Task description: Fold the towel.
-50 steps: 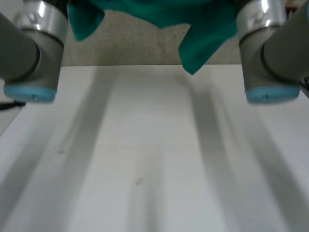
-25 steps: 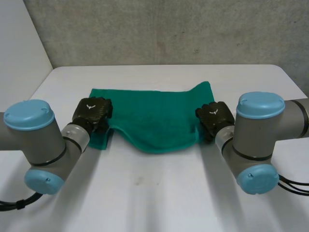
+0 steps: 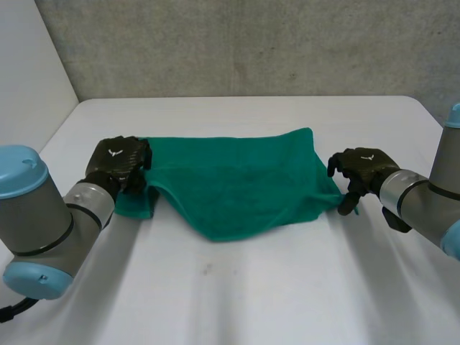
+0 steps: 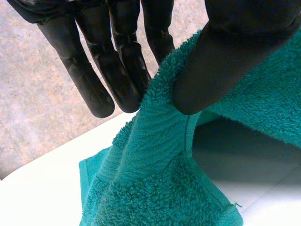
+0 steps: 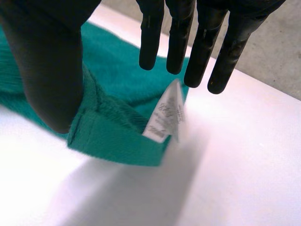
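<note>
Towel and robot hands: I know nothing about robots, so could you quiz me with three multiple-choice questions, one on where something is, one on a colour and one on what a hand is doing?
1. Where is the right hand relative to the towel?
A. At its end on the robot's right
B. On its middle
C. At its end on the robot's left

2. What colour is the towel's small label?
A. Green
B. Black
C. White

3. What is the left hand doing?
A. Lying flat on the table, away from the towel
B. Pinching the towel's edge between thumb and fingers
C. Clenched on nothing

Answers:
1 A: the head view shows it beside that end's corner.
2 C: the right wrist view shows a white label on the green corner.
3 B: the left wrist view shows cloth squeezed between thumb and fingers.
</note>
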Robot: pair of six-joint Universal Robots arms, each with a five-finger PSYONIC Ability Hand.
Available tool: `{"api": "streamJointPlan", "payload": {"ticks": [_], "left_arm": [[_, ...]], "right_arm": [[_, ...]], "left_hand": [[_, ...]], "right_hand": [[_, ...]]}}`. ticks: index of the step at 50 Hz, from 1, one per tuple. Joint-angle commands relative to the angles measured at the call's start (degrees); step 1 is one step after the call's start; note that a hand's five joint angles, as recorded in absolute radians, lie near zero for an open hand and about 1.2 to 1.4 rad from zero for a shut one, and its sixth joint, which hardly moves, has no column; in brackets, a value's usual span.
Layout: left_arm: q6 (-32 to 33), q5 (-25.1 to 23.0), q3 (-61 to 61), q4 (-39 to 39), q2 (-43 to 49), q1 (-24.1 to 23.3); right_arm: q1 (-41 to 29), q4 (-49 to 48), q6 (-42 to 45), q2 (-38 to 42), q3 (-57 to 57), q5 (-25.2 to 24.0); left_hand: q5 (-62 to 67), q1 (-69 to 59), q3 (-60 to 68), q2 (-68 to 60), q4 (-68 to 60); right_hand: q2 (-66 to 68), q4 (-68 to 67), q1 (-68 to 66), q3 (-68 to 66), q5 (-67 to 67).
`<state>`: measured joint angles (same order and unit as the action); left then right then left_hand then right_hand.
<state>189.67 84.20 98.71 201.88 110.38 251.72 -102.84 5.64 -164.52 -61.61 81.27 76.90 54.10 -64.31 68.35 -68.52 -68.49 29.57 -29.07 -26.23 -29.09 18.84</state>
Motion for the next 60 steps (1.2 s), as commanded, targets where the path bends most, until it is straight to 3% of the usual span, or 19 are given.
{"api": "streamJointPlan", "payload": {"ticks": [1,16,18,20,21,23,27,29,30,39,47,51,53,60], "left_arm": [[-0.09,0.0,0.43,0.0,0.19,-0.26],[-0.09,0.09,0.43,0.0,0.36,-0.35],[-0.09,0.09,0.43,0.0,0.63,-0.27],[-0.09,0.09,0.43,0.0,1.06,-0.26],[-0.01,0.09,0.43,0.0,1.15,-0.26],[-0.01,0.26,0.51,-0.17,1.85,-0.26],[-0.01,0.26,0.69,-1.22,2.38,-0.44],[-0.18,0.26,1.57,-4.46,2.12,-0.62],[-0.36,0.35,1.57,-5.44,2.04,-0.88],[-3.6,1.23,2.18,-11.86,0.55,-3.95],[-7.74,3.78,3.33,-11.51,0.89,-4.57],[-8.44,12.1,3.5,-8.62,2.03,-4.05],[-8.44,13.96,3.59,-8.0,2.03,-3.7],[-8.88,15.29,4.03,-8.35,1.42,-2.72]], "right_arm": [[-0.16,-1.24,8.34,1.93,-1.11,0.53],[-0.95,-2.56,6.06,4.57,0.99,3.43],[-1.48,-3.26,6.05,4.83,1.52,3.52],[-2.1,-4.41,5.97,5.36,1.87,3.61],[-2.1,-4.41,5.97,5.36,1.87,3.61],[-1.93,-4.76,6.58,6.93,1.7,3.87],[-1.57,-5.55,6.14,7.91,2.31,3.7],[-1.48,-6.08,6.14,7.3,2.66,3.87],[-1.4,-6.51,6.14,5.73,3.19,4.22],[-1.48,-7.93,5.79,-3.16,6.18,5.28],[-0.34,-7.66,3.86,-7.47,5.66,5.54],[1.15,-7.75,3.33,-9.58,4.86,6.15],[2.64,-7.75,3.51,-10.63,4.34,6.68],[6.25,-7.4,4.74,-11.08,2.4,7.91]], "left_hand": [[15.9,-15.69,11.65,-11.48,-11.51],[15.9,-15.69,11.65,-11.48,-11.51],[15.9,-15.69,11.65,-11.48,-11.51],[15.9,-15.69,11.65,-11.48,-11.51],[15.9,-15.69,11.65,-11.48,-11.51],[15.9,-15.69,11.65,-11.48,-11.51],[6.72,-6.5,2.47,-2.29,-2.32],[-18.24,18.46,-22.5,22.67,22.64],[-24.22,24.43,-28.47,28.64,28.61],[-46.29,46.51,-50.55,50.72,50.69],[-46.82,47.03,-51.07,51.25,51.21],[-48.32,48.54,-52.58,52.75,52.72],[-48.33,48.55,-52.59,52.76,52.73],[-47.66,47.87,-51.91,52.09,52.05]], "right_hand": [[2.21,-2.71,-5.56,-2.69,2.94],[3.54,-4.04,-6.89,-4.03,4.28],[9.74,-10.24,-13.09,-10.23,10.48],[28.21,-28.71,-31.55,-28.69,28.94],[28.28,-28.78,-31.63,-28.77,29.02],[50.29,-50.79,-53.64,-50.78,51.03],[50.43,-50.93,-53.77,-50.91,51.16],[50.43,-50.93,-53.77,-50.91,51.16],[50.43,-50.93,-53.77,-50.91,51.16],[50.43,-50.93,-53.77,-50.91,51.16],[50.43,-50.93,-53.77,-50.91,51.16],[50.43,-50.93,-53.77,-50.91,51.16],[50.43,-50.93,-53.77,-50.91,51.16],[50.43,-50.93,-53.77,-50.91,51.16]]}}
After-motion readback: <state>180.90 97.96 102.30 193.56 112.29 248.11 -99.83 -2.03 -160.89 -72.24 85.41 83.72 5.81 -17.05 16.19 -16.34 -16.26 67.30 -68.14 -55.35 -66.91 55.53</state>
